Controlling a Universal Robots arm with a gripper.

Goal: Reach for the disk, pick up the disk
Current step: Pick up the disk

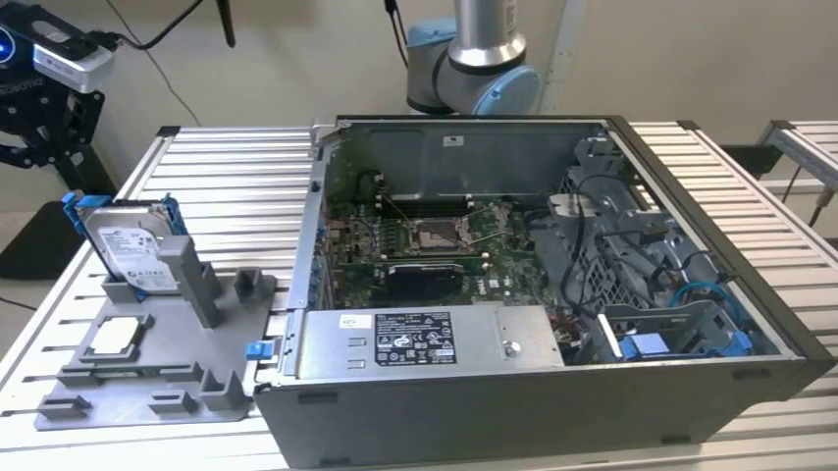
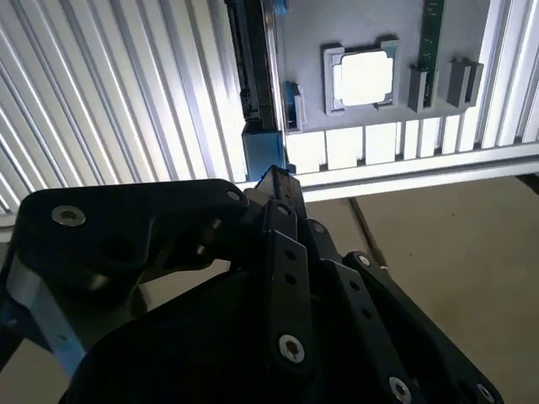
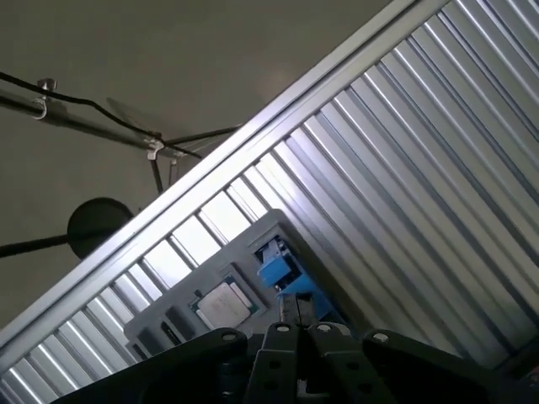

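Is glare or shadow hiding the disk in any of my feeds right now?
Exterior view: the light is even and the disk and its label read plainly. Second wrist view: glare washes the chip out to white, the disk is edge-on and dark, and the gripper is an unlit black mass in front. First wrist view: bright streaks run along the table slats, and the gripper is in shadow.
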